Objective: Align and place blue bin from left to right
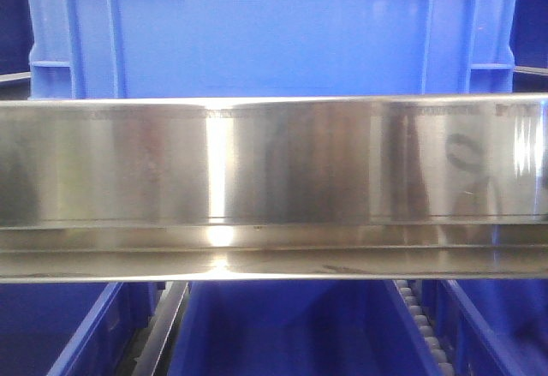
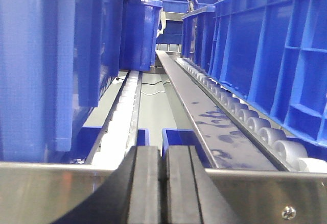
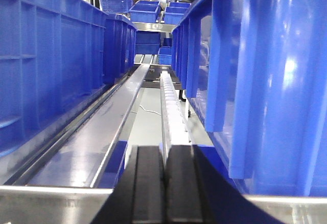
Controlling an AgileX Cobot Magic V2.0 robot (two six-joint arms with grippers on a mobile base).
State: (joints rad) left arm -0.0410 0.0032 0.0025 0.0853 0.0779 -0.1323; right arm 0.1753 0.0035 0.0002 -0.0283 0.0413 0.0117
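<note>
The blue bin [image 1: 257, 33] sits just behind the steel rail [image 1: 274, 162], and the jaws of the left gripper [image 2: 163, 183] and the right gripper [image 3: 164, 183] are pressed together on nothing, so I think the sliding has not begun and one arm must first reach the bin's side.
</note>
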